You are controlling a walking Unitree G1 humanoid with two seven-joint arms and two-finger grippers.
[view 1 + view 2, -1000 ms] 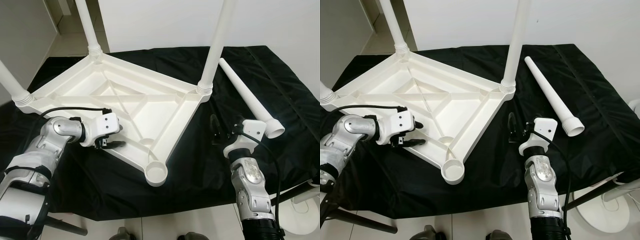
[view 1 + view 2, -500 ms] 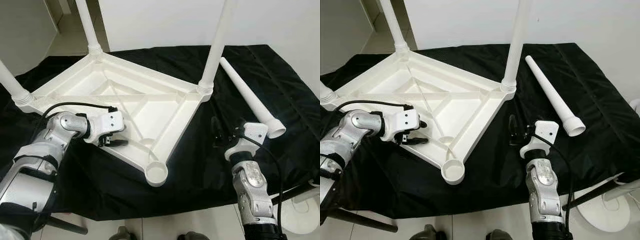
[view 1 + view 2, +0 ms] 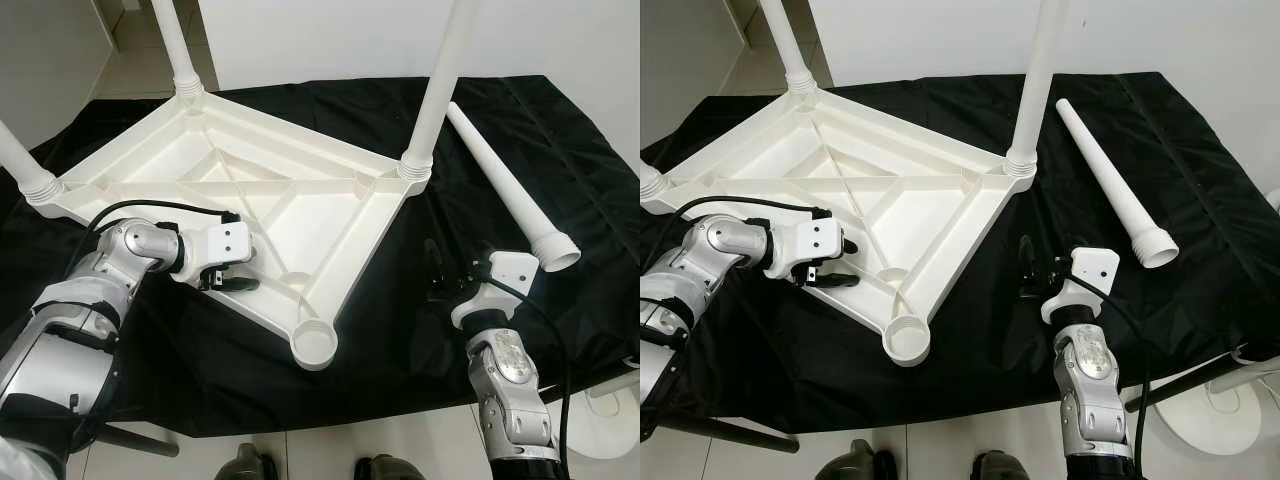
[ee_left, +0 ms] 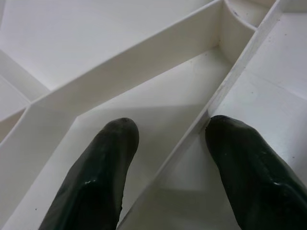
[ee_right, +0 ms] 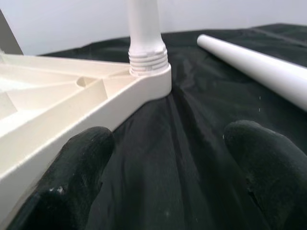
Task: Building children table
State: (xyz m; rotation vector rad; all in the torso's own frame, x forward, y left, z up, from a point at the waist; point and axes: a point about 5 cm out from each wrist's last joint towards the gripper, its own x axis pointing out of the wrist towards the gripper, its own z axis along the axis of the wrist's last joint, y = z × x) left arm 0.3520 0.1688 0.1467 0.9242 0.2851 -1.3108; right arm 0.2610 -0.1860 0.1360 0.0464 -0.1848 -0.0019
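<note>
Black cloth (image 3: 400,330) bears the upturned table (image 3: 250,190); the left pincer (image 4: 168,143) straddles its rib, spread apart.

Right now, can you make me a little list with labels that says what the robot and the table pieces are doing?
Table top: white table top lies upside down on the black cloth.
Legs fitted: three legs stand up from its corners, one at.
Empty corner: round socket nearest the robot has no leg.
Spare leg: loose leg lies flat on the cloth, to the right of the table top.
Left gripper: jaws open, one on each side of a rib of the table top.
Right gripper: jaws open, over the cloth between table top and loose leg.
</note>
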